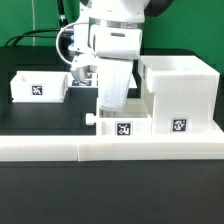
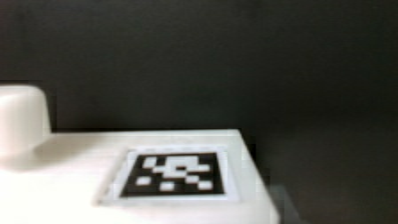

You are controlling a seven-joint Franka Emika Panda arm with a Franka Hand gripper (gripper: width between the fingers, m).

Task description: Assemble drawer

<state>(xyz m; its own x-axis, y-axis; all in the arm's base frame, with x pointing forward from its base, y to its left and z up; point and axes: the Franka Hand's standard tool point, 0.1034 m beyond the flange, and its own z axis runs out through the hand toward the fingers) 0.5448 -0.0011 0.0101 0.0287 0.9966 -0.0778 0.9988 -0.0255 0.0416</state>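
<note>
**White drawer parts on black table, gripper low at the middle tray**

Black table [image 1: 40, 120] is seen carrying three white drawer parts. The tall casing [image 1: 178, 95] is stood upright at the exterior view's right, open top up, with a tag on its near face. The knobbed tray [image 1: 125, 125] is set just beside the casing, on the exterior view's left of it, and looks to be touching it. Its knob [image 1: 90, 119] is pointed toward the exterior view's left, and a tag is shown on its near face. The second tray [image 1: 38, 86] is placed well apart, farther back at the exterior view's left, also tagged on the near face. A long low white rail [image 1: 60, 148] is laid along the near side, in front of tray and casing.

The gripper [image 1: 108, 104] is held low at the knob end of the knobbed tray. The fingertips are masked by the hand and the tray, so open or closed cannot be told.

In the wrist view a white tagged surface [image 2: 178, 150] is shown blurred against the dark table, with a white rounded shape [image 2: 18, 120] beside it. Whether that shape is a finger cannot be told.
</note>
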